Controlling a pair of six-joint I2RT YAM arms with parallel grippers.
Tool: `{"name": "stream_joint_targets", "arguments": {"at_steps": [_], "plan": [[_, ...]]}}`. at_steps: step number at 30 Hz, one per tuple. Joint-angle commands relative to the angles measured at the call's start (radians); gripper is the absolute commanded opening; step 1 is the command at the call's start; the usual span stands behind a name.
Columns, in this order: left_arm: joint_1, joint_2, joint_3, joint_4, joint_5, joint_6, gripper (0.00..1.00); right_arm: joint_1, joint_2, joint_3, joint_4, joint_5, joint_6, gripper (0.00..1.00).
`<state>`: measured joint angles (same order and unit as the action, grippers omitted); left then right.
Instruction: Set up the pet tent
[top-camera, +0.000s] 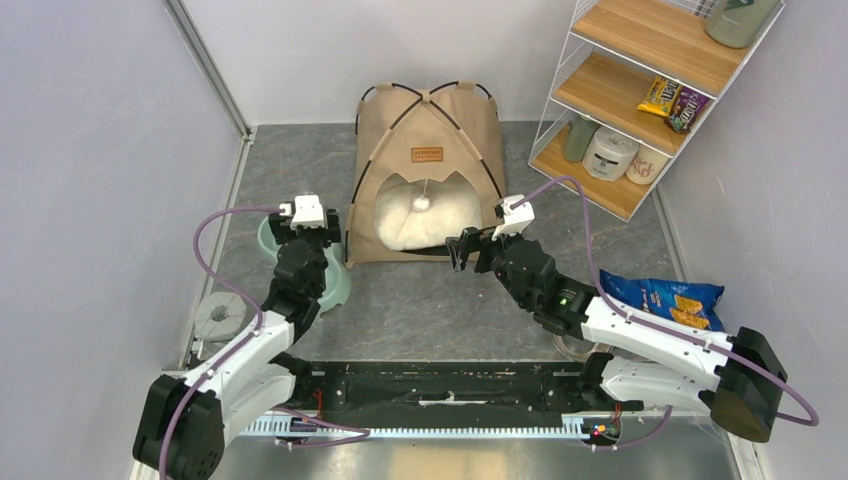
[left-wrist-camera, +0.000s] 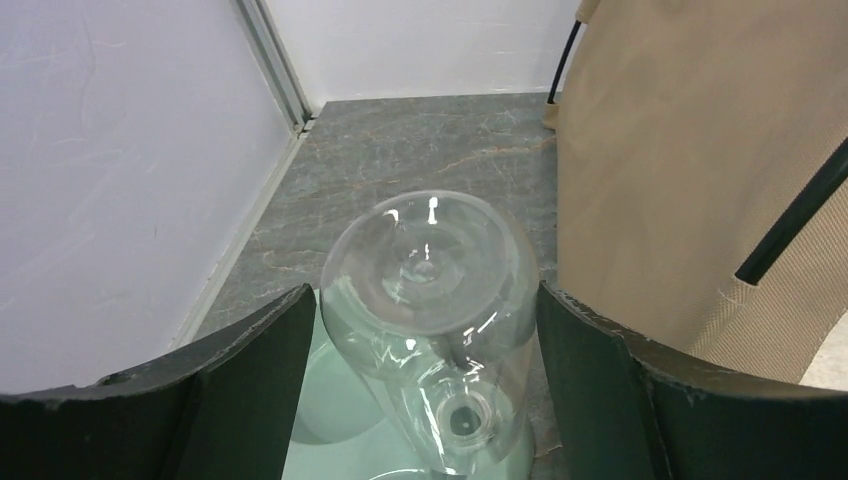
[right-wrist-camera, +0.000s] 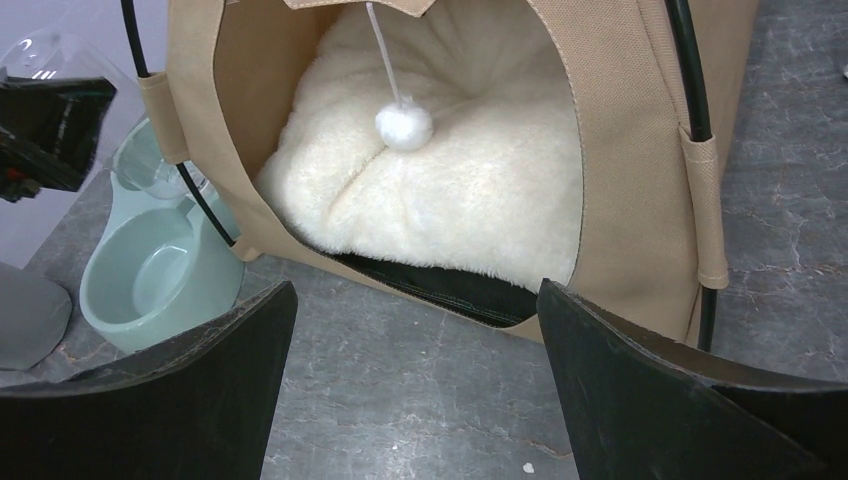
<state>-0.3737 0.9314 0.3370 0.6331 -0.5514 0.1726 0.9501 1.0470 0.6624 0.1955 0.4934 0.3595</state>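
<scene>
The pet tent (top-camera: 425, 130) stands upright at the back middle: tan fabric, black crossing poles, a brown label patch over the arched doorway. A fluffy white pillow (top-camera: 420, 215) lies inside on the black base (right-wrist-camera: 450, 290), and a white pom-pom (right-wrist-camera: 404, 127) hangs in the doorway. My right gripper (top-camera: 462, 250) is open and empty, well above the floor just in front of the doorway's right side (right-wrist-camera: 415, 290). My left gripper (top-camera: 305, 225) is open to the left of the tent, its fingers flanking a clear bottle (left-wrist-camera: 430, 290); contact cannot be told.
The clear bottle sits tilted in a pale green pet bowl (top-camera: 335, 285) beside the tent's left wall (left-wrist-camera: 680, 180). A wire shelf (top-camera: 640, 100) with snacks and jars stands back right. A blue snack bag (top-camera: 665, 298) lies right. A grey disc (top-camera: 220, 318) lies left. Walls close both sides.
</scene>
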Motion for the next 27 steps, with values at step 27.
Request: {"name": "stream_joint_targets", "arguments": {"at_steps": [27], "plan": [[-0.003, -0.118, 0.473, -0.716, -0.046, -0.269, 0.90, -0.050, 0.013, 0.216, -0.487, 0.142, 0.199, 0.97]]}}
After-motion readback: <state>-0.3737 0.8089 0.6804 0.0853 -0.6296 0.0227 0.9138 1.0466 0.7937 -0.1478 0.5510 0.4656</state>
